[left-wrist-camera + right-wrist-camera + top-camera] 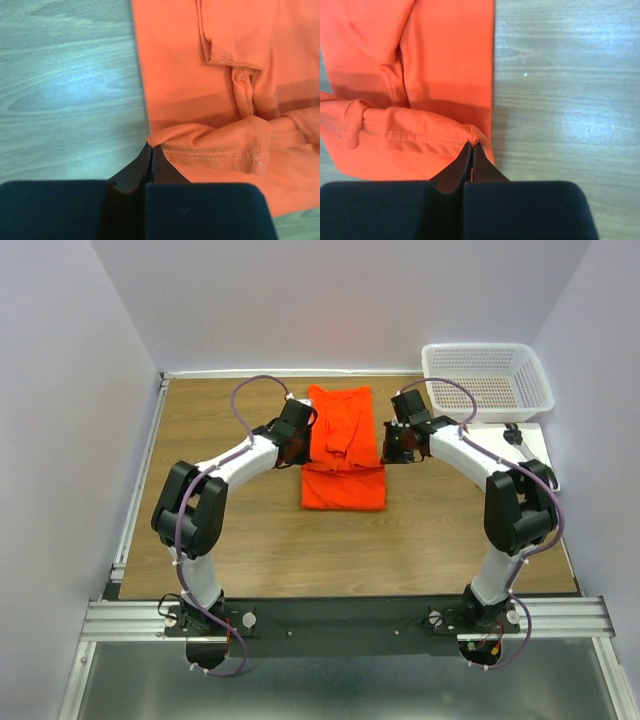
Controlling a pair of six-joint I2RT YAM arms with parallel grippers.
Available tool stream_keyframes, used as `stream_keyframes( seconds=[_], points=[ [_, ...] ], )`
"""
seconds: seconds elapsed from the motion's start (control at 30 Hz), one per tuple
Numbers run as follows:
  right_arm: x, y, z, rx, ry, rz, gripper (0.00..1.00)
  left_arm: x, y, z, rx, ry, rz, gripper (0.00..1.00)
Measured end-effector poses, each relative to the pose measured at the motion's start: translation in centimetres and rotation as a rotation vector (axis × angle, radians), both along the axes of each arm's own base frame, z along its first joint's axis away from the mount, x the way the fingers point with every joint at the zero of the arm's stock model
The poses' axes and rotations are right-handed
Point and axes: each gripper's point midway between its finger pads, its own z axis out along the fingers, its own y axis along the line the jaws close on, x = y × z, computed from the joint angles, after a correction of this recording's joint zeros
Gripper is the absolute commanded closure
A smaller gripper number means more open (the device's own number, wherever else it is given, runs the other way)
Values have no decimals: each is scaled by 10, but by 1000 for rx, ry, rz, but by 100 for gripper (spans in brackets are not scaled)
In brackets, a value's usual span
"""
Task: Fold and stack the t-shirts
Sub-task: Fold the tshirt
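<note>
Top external view: we see the bright orange-red plain cloth t-shirt (pixel 343 480) lying centrally on the brown wooden table (pixel 220 530), folded into a narrow strip. The left gripper (pixel 151 148) and the right gripper (pixel 472 146) each pinch one corner of its stitched hem.

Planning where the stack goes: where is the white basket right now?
Top view: the white mesh basket sits at the far right corner of the table, beyond the right end effector, apart from the orange t-shirt.
</note>
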Motion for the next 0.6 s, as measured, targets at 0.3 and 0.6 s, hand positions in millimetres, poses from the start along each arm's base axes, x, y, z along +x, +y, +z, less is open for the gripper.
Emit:
stream_keyframes(
  seconds=[0.3, 0.6],
  points=[
    [14, -2, -21, -4, 4, -14, 99, 12, 0, -22, 14, 3, -3, 100],
    [21, 0, -34, -6, 14, -3, 67, 17, 1, -30, 29, -4, -7, 47]
  ],
)
